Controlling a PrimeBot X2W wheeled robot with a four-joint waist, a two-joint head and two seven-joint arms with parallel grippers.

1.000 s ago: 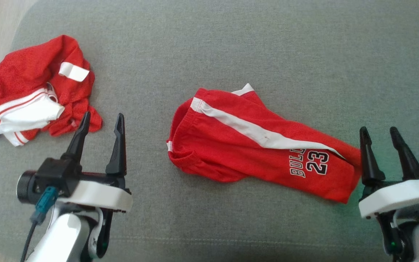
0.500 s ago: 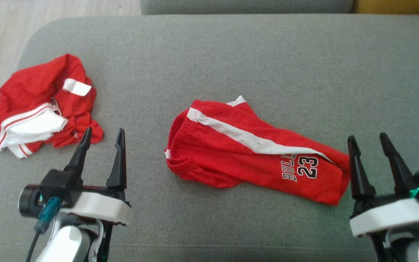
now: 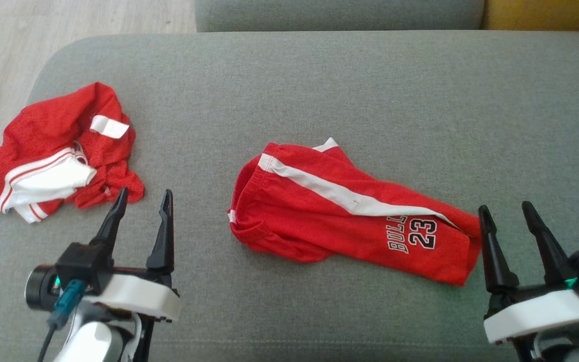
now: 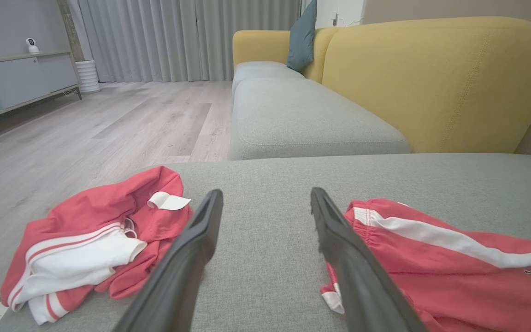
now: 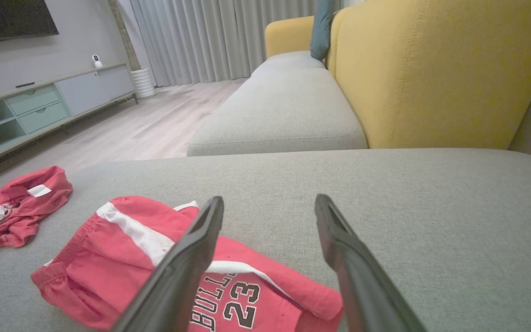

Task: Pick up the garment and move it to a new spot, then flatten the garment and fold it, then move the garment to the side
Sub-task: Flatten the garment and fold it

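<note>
Left jaws, right jaws: both wide apart, empty, fingers (image 3: pixel 163 231) forward.

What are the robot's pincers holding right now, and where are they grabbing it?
Nothing. The left pincer and the right pincer both stand open and empty. The red shorts lie ungripped on the grey cushion.

Under my view lies a broad grey fabric seat cushion (image 3: pixel 370 90), and past its far edge rises a mustard-yellow upholstered backrest (image 4: pixel 431 83) with a teal throw pillow (image 4: pixel 303 37) propped against it. To my left I see pale wood-plank flooring (image 4: pixel 85 129), long grey pleated curtains (image 4: pixel 178 37) and a low grey-and-green sideboard (image 5: pixel 39 106).
</note>
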